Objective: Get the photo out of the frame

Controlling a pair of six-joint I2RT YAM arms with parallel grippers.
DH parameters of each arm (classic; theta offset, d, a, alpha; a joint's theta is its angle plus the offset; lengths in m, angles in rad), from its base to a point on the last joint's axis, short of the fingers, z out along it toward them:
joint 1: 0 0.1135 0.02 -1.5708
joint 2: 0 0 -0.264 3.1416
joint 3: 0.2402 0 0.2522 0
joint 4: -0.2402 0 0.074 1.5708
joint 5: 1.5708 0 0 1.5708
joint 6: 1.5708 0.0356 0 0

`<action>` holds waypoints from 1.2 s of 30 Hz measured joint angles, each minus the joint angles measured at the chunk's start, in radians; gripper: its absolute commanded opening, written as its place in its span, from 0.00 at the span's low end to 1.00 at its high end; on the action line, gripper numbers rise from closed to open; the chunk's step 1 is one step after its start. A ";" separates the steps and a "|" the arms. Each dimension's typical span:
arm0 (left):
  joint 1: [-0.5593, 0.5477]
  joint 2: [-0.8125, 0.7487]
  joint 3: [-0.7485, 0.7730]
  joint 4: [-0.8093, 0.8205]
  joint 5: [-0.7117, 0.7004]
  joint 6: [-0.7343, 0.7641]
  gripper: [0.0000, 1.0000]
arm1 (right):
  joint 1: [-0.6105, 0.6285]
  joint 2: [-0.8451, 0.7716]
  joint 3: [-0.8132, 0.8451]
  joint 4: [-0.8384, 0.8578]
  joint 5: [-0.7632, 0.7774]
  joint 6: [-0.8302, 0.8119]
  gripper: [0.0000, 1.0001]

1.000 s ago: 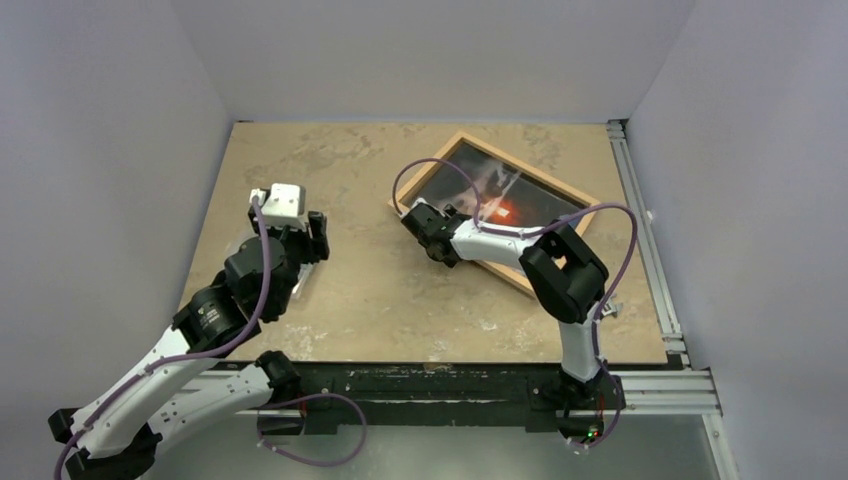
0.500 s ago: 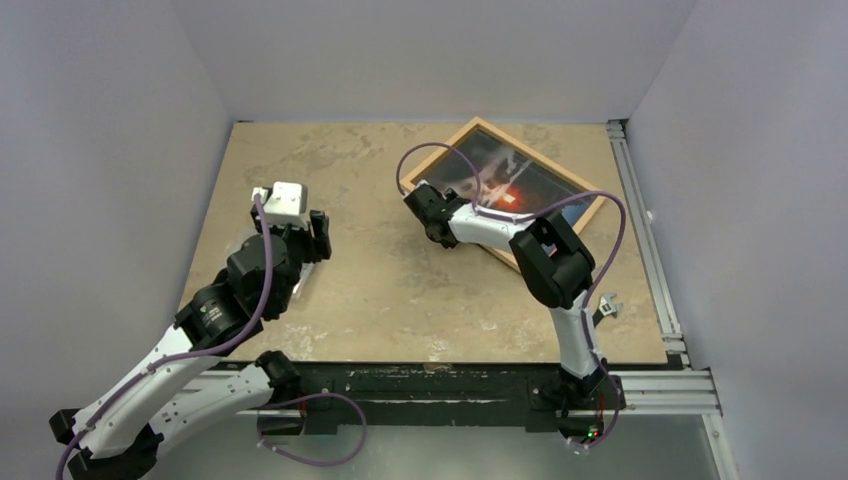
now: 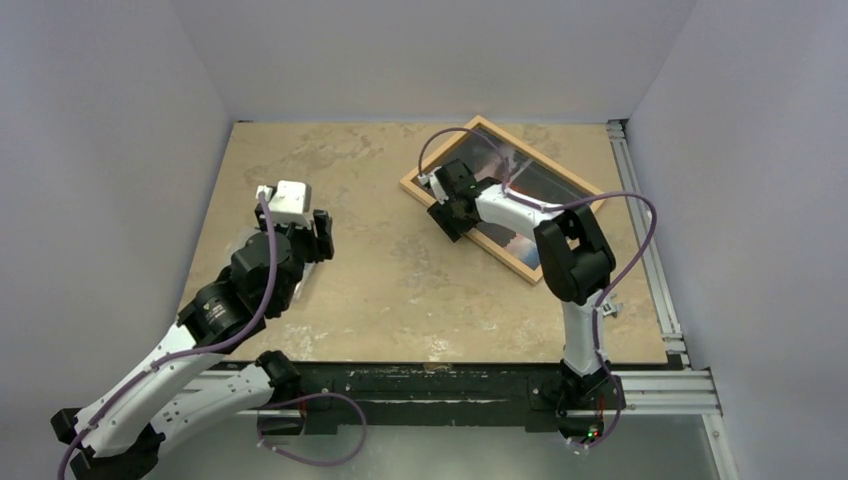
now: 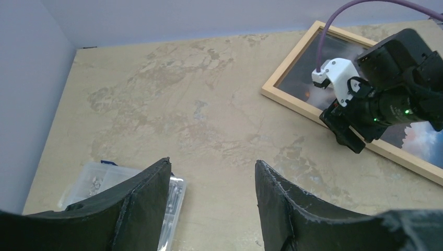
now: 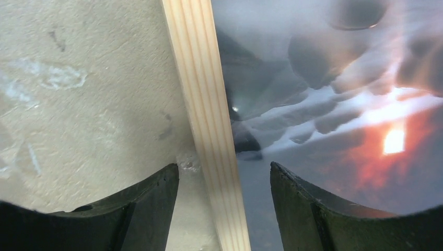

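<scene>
The right pincer stands wide, its two dark fingers straddling one pale wooden rail of the frame. One finger is over the bare desk, the other over the photo, and neither finger touches the rail. Whether the fingertips touch the surfaces below cannot be told. The photo lies flat inside the frame, showing dark clouds and an orange-red glow to the right of the pincer.

From above, the right pincer sits at the near-left long side of the frame, close to its left corner. The frame lies at an angle on the far right part of the desk, and the right arm covers much of the photo.

The left pincer is also spread, with mostly bare desk between its fingers. It is well apart from the frame, on the left side of the desk.

The left wrist view shows a clear plastic packet of small parts just left of the left pincer. It also shows the right pincer from the side and pale clouds on the photo. The right wrist view shows the glow in the photo.
</scene>
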 measured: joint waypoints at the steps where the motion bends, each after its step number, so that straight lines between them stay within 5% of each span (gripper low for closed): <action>1: 0.000 0.002 0.000 -0.002 0.002 0.000 0.58 | -0.017 -0.009 -0.010 0.002 -0.056 0.007 0.64; 8: 0.001 0.016 0.000 -0.008 0.013 0.000 0.58 | -0.076 -0.042 -0.059 0.007 -0.286 0.014 0.30; 14: 0.006 0.023 0.000 -0.011 0.018 -0.001 0.58 | -0.091 -0.050 -0.064 0.014 -0.324 -0.009 0.15; 25: 0.007 0.046 0.000 -0.011 0.023 -0.006 0.58 | -0.080 -0.108 -0.060 -0.050 -0.269 -0.018 0.00; 36: 0.008 0.141 0.005 -0.051 0.132 -0.100 0.64 | -0.056 -0.333 -0.021 -0.122 -0.179 0.046 0.00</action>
